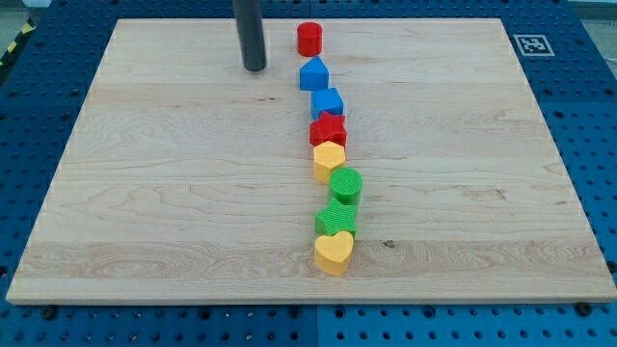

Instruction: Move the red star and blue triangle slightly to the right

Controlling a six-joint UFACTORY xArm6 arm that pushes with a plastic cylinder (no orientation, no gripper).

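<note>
The red star (328,129) lies in a column of blocks running down the middle of the wooden board (145,193). The blue triangle (313,73) lies two places above it, with a blue cube (327,102) between them. The star touches the cube above and a yellow hexagon (329,159) below. My tip (254,68) rests on the board near the view's top, left of the blue triangle with a clear gap. It touches no block.
A red cylinder (309,39) stands above the blue triangle at the column's top. Below the yellow hexagon come a green cylinder (346,185), a green star (335,219) and a yellow heart (334,252). A marker tag (531,44) sits at the board's top right corner.
</note>
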